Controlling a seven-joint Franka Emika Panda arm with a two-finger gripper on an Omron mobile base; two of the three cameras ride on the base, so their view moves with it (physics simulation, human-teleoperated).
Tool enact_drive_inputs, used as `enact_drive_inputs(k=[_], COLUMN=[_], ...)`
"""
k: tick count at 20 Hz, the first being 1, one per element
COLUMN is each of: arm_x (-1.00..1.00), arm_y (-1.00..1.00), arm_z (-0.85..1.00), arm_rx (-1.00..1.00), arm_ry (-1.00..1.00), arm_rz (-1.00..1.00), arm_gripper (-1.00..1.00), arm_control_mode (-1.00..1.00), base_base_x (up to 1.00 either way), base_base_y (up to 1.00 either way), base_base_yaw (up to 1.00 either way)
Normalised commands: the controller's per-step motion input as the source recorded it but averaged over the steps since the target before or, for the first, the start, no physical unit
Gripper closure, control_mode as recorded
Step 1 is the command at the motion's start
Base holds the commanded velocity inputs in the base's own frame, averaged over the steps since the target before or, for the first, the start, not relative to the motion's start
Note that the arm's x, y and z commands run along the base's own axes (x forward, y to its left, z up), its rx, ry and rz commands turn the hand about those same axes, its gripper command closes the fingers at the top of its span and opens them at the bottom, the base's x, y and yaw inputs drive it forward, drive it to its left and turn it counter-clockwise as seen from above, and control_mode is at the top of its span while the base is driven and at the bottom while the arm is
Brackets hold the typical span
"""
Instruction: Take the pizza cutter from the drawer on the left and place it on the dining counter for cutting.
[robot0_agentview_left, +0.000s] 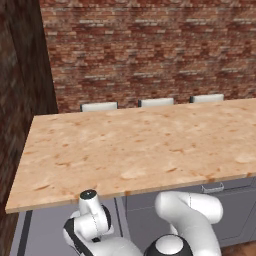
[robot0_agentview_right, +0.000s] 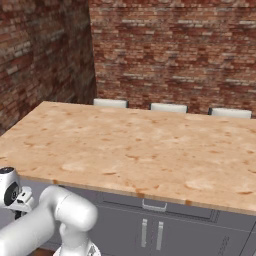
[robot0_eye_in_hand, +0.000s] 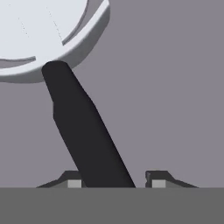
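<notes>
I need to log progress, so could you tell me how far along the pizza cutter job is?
Done: the gripper has reached into the grey drawer, its fingertips either side of the pizza cutter's black handle. In hand: closing on it; a firm grasp isn't clear yet. Left: lifting it out and setting it on the dining counter.

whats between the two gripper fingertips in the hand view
The pizza cutter's black handle runs down between the fingertips in the hand view, hard against the left one, with bare grey drawer floor before the right one.
</notes>
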Motion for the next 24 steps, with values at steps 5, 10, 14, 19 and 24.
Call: enact_drive_inputs(k=[5,10,14,19,24], arm_x=[-0.31,-0.03,-0.27,-0.19,-0.28], arm_y=[0.0,0.0,0.13,0.04,0.02], arm_z=[0.49,1.0,1.0,1.0,0.36], arm_rx=[0.0,0.03,0.01,0.0,0.0], arm_ry=[0.0,0.0,0.01,0.0,0.0], arm_rz=[0.0,0.0,0.0,0.0,0.0], arm_gripper=[1.0,1.0,1.0,1.0,1.0], arm_control_mode=[-1.0,-1.0,-1.0,-1.0,-1.0], base_base_x=[0.0,0.0,0.0,0.0,0.0], base_base_y=[0.0,0.0,0.0,0.0,0.0], base_base_yaw=[0.0,0.0,0.0,0.0,0.0])
